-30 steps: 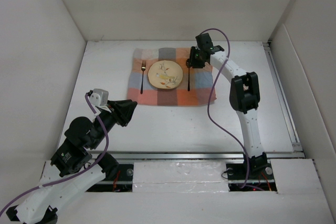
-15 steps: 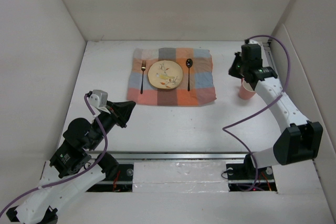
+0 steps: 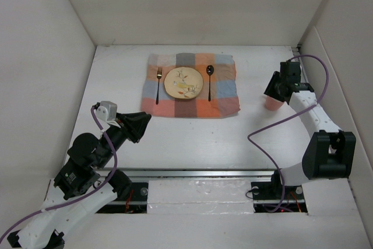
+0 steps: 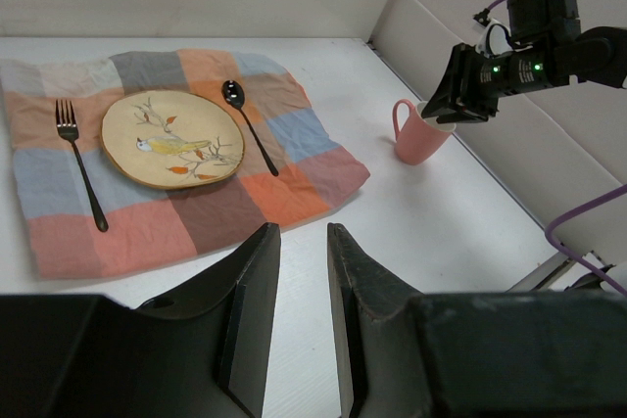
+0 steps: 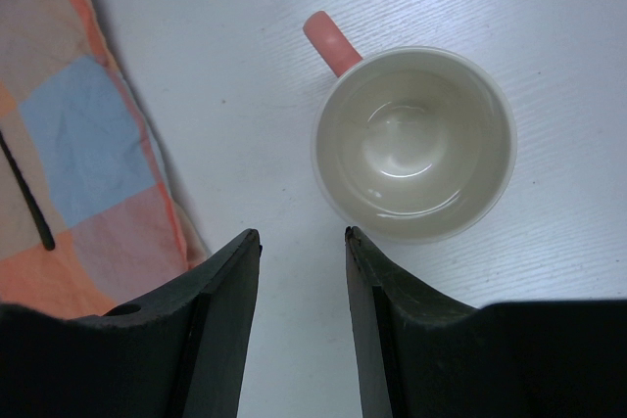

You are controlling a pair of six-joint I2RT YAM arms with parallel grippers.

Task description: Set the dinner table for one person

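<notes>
On the white dinner table [image 3: 192,138] lies a checked cloth [image 3: 224,102] with a bird-patterned plate [image 3: 183,83] in its middle. A fork [image 3: 158,84] lies left of the plate and a spoon [image 3: 210,83] right of it. A pink mug [image 3: 270,104] stands upright on the bare table right of the cloth. My right gripper [image 5: 302,234] hovers open just above and beside the mug [image 5: 413,144], whose handle [image 5: 330,41] points toward the cloth; nothing sits between its fingers. My left gripper [image 4: 302,229] is open and empty, high over the table in front of the cloth.
White walls enclose the table on three sides, the right wall [image 3: 326,86] close behind the mug. A metal rail [image 3: 204,173] runs along the near edge. The right arm's purple cable [image 3: 262,132] loops over the table.
The right arm swung from the spoon's place on the cloth out to the right and now sits over the mug. The spoon stays on the cloth. The left arm barely moved.
</notes>
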